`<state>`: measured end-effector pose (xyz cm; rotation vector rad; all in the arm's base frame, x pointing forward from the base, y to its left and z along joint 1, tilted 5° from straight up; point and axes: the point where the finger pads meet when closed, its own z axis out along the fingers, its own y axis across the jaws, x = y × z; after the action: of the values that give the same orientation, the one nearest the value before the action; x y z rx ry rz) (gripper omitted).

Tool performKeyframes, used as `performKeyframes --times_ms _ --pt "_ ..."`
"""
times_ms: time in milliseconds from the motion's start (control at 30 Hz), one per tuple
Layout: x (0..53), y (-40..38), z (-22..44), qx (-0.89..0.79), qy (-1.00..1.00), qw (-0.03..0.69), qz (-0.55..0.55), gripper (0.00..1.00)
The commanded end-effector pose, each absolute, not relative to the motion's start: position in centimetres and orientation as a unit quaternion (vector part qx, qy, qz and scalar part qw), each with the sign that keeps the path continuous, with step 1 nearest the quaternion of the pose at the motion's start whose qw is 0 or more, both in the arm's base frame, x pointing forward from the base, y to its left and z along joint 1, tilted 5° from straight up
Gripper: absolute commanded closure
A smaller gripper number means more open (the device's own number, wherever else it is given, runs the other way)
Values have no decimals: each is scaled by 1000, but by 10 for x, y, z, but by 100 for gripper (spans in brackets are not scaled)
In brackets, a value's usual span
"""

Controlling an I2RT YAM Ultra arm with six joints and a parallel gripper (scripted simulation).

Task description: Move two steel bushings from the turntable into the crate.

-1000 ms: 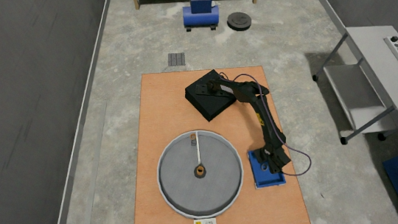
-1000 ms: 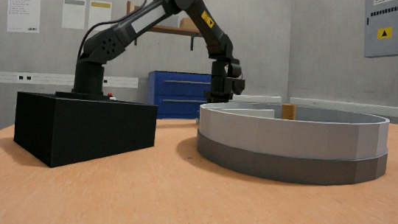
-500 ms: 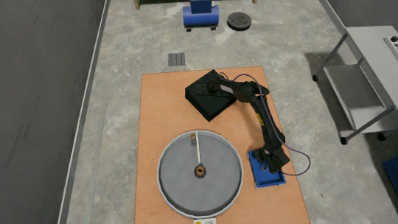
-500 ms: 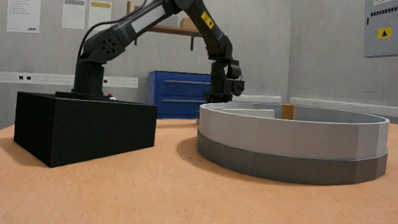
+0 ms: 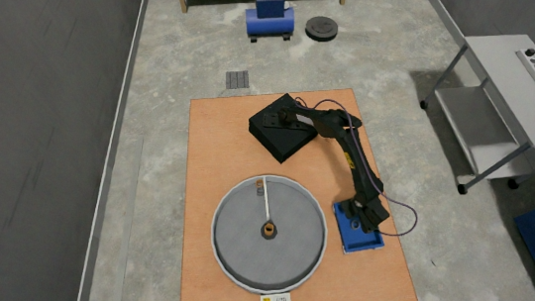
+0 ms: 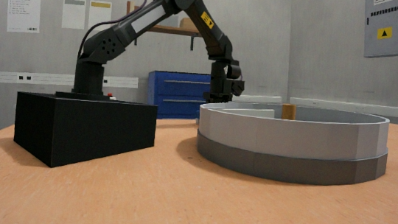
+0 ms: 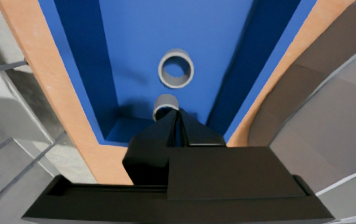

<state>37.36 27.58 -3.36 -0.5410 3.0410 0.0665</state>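
The blue crate [image 5: 366,244] [image 7: 125,40] stands right of the grey turntable [image 5: 233,268] [image 6: 295,137]. My gripper [image 5: 365,220] [image 6: 218,100] [image 7: 178,112] is down inside the crate, its fingers shut on the wall of a grey steel bushing [image 7: 165,101]. A second steel bushing [image 5: 358,224] stands loose on the crate floor just beyond it. On the turntable a brass bushing [image 5: 268,230] [image 6: 289,111] sits at the hub. Near the far rim are another brass bushing [image 5: 258,182] and a grey one [image 5: 260,192], beside a white divider [image 5: 267,196].
The arm's black base block [image 5: 282,132] [image 6: 81,126] stands at the back of the orange table [image 5: 223,135]. The turntable's raised rim is close to the crate's left side. A white cart [image 5: 490,115] stands off the table to the right.
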Motion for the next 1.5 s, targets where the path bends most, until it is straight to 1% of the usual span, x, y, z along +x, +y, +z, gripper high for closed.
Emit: performKeyframes --times_ms 0,300,500,1467 --pt "391 276 -11 -171 983 60 30 100" --pt "392 277 -9 -171 983 61 30 100" --pt "389 274 -21 -171 984 42 21 100" --pt "390 277 -21 -173 984 46 23 100"
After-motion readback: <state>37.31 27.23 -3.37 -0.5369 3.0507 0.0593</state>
